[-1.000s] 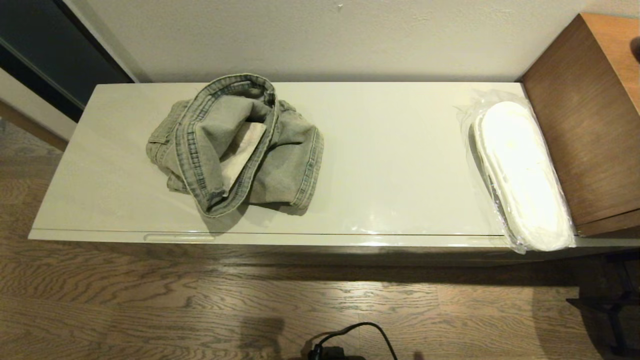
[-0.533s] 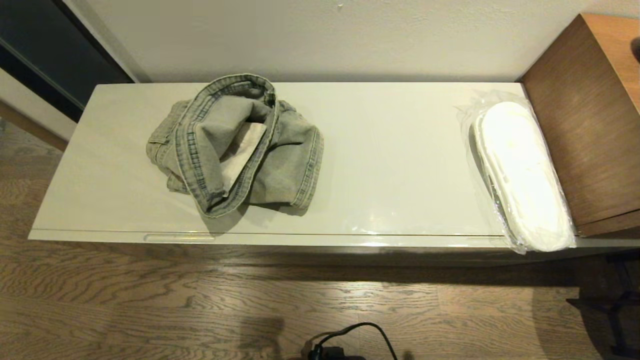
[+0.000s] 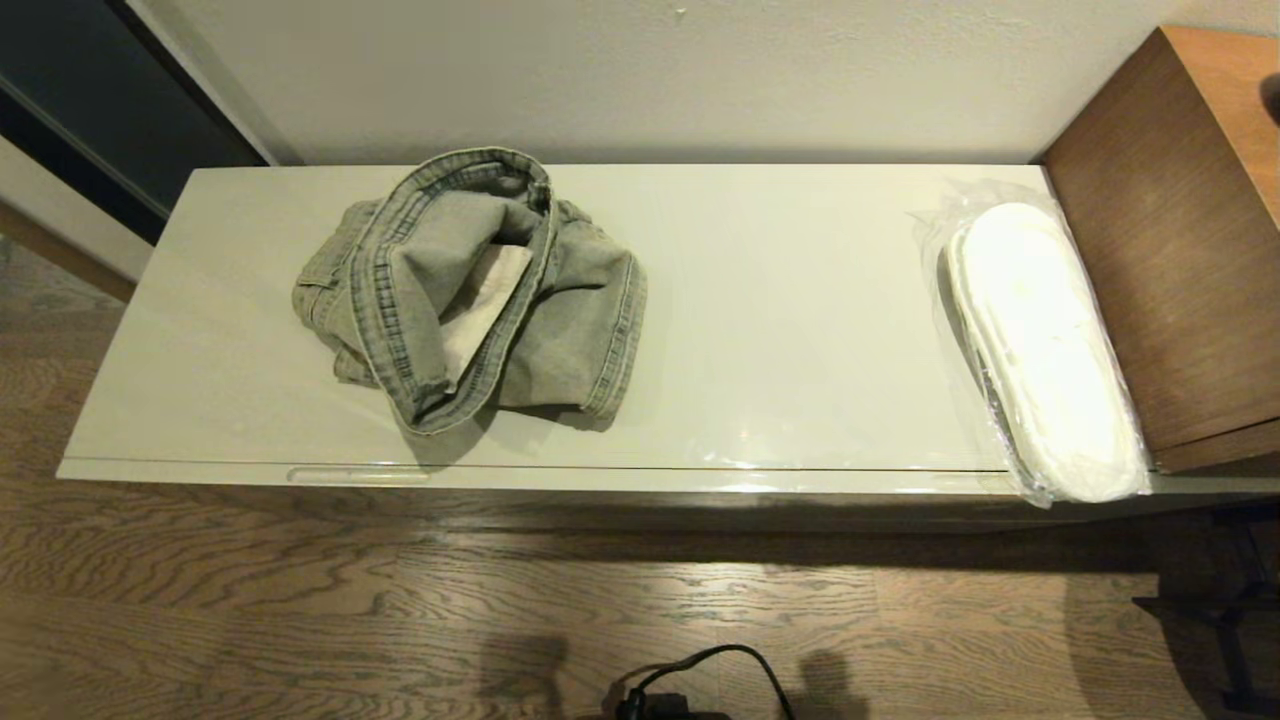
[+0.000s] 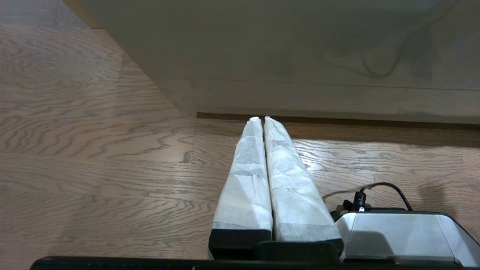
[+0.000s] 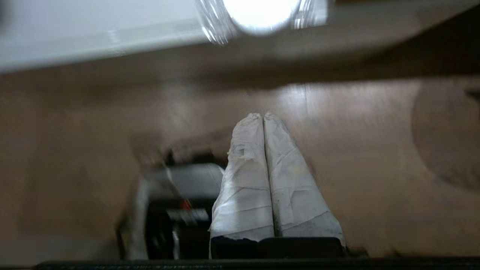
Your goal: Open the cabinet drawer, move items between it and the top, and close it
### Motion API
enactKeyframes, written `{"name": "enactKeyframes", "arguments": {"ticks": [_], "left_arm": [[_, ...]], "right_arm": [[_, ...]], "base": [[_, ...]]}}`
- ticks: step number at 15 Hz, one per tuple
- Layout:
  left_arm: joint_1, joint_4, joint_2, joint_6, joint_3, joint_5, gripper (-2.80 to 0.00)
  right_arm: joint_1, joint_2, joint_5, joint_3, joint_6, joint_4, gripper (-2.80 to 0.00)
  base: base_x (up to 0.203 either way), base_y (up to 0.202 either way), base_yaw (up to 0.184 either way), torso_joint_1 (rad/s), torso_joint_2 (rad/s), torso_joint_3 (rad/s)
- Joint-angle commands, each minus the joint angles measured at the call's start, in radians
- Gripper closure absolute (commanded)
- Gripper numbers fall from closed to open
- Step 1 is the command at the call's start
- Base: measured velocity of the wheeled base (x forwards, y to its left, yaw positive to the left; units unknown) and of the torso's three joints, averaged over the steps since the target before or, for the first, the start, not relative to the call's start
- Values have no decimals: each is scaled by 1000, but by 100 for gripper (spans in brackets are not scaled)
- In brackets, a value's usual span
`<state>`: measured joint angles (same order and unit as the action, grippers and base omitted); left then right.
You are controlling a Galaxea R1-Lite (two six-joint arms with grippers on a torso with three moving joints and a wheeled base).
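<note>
Head view: slippers (image 3: 1045,350) are laid lengthwise front-to-back at the right of the top (image 3: 780,300), denim garment (image 3: 470,290) crumpled left of centre. Left gripper (image 4: 261,119) and right gripper (image 5: 261,115) are kept low over the floor (image 4: 93,150), jaws clenched, empty.

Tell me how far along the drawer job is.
Nothing looks done. The cabinet drawer is shut; the denim garment and wrapped slippers lie on the top. Both grippers, left gripper and right gripper, are shut and empty, low near the floor. Everything remains.
</note>
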<state>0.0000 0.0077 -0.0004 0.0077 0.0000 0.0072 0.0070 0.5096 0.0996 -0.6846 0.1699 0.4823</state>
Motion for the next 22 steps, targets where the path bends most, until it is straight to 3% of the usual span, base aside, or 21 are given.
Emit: {"name": "enactKeyframes", "arguments": {"ticks": [1, 5, 10, 15, 22], "left_arm": [[0, 0, 0, 0, 2, 0, 0], [0, 0, 0, 0, 2, 0, 0], [0, 0, 0, 0, 2, 0, 0], [0, 0, 0, 0, 2, 0, 0], [0, 0, 0, 0, 2, 0, 0]], "right_arm": [[3, 245, -1, 65, -31, -77, 0], [55, 602, -10, 135, -35, -425, 0], [387, 855, -156, 101, 147, -604, 0], [402, 982, -313, 54, 259, -792, 0], [375, 977, -314, 25, 261, -771, 0]], "base": [[0, 0, 0, 0, 0, 0], [0, 0, 0, 0, 0, 0], [0, 0, 0, 0, 0, 0], [0, 0, 0, 0, 0, 0], [0, 0, 0, 0, 0, 0]]}}
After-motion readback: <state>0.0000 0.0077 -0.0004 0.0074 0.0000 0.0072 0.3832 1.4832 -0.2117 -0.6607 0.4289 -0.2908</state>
